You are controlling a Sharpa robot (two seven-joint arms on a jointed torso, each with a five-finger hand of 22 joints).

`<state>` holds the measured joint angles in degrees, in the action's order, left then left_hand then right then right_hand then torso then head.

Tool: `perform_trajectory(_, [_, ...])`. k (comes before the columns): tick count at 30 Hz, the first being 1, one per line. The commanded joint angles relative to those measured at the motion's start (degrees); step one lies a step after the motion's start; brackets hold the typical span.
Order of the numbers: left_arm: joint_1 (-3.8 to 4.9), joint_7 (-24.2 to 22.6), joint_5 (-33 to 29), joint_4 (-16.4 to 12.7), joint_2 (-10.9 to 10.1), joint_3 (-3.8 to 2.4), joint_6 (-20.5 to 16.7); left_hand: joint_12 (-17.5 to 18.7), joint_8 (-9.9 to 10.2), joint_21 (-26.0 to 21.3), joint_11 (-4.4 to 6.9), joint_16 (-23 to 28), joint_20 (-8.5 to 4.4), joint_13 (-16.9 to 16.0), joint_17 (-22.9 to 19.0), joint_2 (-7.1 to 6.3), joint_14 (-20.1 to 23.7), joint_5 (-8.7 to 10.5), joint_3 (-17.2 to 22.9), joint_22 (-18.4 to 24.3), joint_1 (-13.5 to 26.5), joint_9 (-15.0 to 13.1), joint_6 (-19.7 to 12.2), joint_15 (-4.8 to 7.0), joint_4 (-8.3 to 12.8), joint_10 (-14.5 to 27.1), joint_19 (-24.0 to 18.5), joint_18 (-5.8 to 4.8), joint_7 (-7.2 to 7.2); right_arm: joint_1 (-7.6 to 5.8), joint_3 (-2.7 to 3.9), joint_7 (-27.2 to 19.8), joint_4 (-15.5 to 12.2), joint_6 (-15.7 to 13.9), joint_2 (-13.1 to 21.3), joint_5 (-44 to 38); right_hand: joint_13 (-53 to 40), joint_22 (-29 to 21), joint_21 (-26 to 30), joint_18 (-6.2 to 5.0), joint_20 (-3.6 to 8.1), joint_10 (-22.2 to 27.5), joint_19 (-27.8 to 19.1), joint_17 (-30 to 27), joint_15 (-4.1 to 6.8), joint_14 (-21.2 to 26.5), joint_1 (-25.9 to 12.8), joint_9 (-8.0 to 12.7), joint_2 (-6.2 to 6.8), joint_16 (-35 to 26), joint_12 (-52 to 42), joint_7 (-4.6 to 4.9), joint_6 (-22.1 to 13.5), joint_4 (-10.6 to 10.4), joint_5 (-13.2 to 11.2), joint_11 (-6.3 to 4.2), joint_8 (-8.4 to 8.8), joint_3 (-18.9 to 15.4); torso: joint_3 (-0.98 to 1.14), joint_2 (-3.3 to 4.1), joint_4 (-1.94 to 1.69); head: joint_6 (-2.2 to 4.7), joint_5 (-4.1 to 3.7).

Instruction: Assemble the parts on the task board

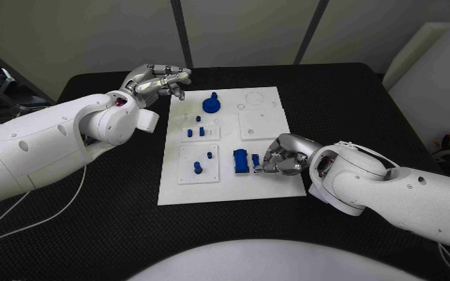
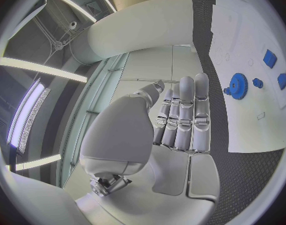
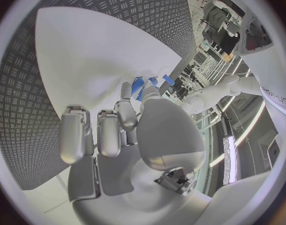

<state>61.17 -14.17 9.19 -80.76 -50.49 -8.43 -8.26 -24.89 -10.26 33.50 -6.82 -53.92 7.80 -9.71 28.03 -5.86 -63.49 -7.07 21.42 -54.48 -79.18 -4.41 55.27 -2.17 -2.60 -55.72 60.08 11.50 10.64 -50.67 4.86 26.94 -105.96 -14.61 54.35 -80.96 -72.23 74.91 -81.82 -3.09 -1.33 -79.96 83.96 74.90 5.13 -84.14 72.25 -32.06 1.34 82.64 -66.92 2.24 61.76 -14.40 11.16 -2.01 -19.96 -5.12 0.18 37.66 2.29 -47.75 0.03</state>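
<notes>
Head view has the right robot hand [image 1: 281, 156] at lower right of the task board [image 1: 263, 187], fingers curled by a blue block [image 1: 242, 161], whether pinching I cannot tell; left robot hand [image 1: 157, 82], upper left, curled on nothing; seating a part seems next

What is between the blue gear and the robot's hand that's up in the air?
Nothing: in the head view, only bare white task board and black table lie between the blue gear and the left hand.
</notes>
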Motion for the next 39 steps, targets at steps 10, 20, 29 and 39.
perform_trajectory(10, [0.07, -0.2, -0.2, -0.2, -0.1, -0.03, 0.6, -0.2, -0.4, -0.2, 0.17, 0.3, 0.22, -0.1, -0.1, 0.58, 0.4, -0.39, -0.4, 0.1, -0.1, 0.1, -0.3, -0.14, 0.0, 0.4, 0.3, -1.06, -0.04, -0.06, 0.0, -0.4, 2.1, 0.5, -1.1, -0.9, -0.3, 3.8, -0.3, 0.43, 0.29, -0.4, 0.9, 5.3, 0.24, -4.0, 1.7, -0.2, -0.6, 0.4, -0.6, -0.04, 0.1, 0.7, -1.1, 0.18, -0.37, -0.6, 0.0, -0.02, -0.02, 0.06, 0.06])
perform_trajectory(20, [0.07, -0.2, -0.2, -0.3, -0.1, -0.03, 0.6, -0.2, -0.4, -0.2, 0.17, 0.3, 0.22, -0.1, -0.1, 0.58, 0.4, -0.39, -0.4, 0.1, -0.1, 0.1, -0.3, -0.14, 0.0, 0.4, 0.3, -1.06, -0.04, -0.06, 0.0, -0.5, 3.1, 0.8, -2.2, -1.3, -0.4, 3.9, -0.4, 0.46, 0.37, -0.4, 0.9, 5.3, 0.33, -4.0, 4.6, -0.3, -1.11, 0.4, -0.6, -0.13, 0.0, 2.3, -3.3, 0.08, -0.5, -1.1, -0.01, -0.12, -0.02, 0.1, 0.04])
perform_trajectory(29, [0.06, -0.2, -0.2, -0.5, -0.3, -0.03, 0.5, -0.2, -0.4, -0.2, 0.17, 0.3, 0.22, -0.1, -0.1, 0.58, 0.4, -0.39, -0.4, 0.1, -0.1, 0.1, -0.3, -0.14, 0.0, 0.4, 0.3, -1.06, -0.04, -0.05, 0.02, -1.9, 0.3, -2.8, -1.1, 1.0, 0.3, 3.4, 0.1, 0.33, 0.21, 0.1, 0.6, 4.7, 0.11, -3.8, 0.7, -0.2, -2.1, -0.1, 0.5, 0.19, -0.4, -1.0, 3.4, 0.35, -0.25, -3.8, 0.08, -0.21, 0.02, 0.75, 0.04])
perform_trajectory(39, [-0.24, -1.6, -0.2, -0.4, 0.1, -0.02, -0.6, -0.6, -0.6, -2.5, -0.11, 2.7, 0.61, 0.0, -1.3, 0.65, 3.1, -0.4, -1.1, 1.3, 0.6, 0.1, -0.9, -0.66, -0.6, 1.5, -1.3, -1.16, 0.18, -0.82, 2.42, -22.6, 4.0, -9.9, 0.3, 26.2, 13.6, -14.2, 14.4, -3.39, -1.33, 10.3, -8.4, -8.9, -1.65, 0.1, 2.1, 1.6, -3.42, -12.1, 18.9, 2.61, -5.0, -1.0, 2.5, 2.48, 3.83, -5.9, -0.51, -1.35, -0.2, 2.04, -0.52])
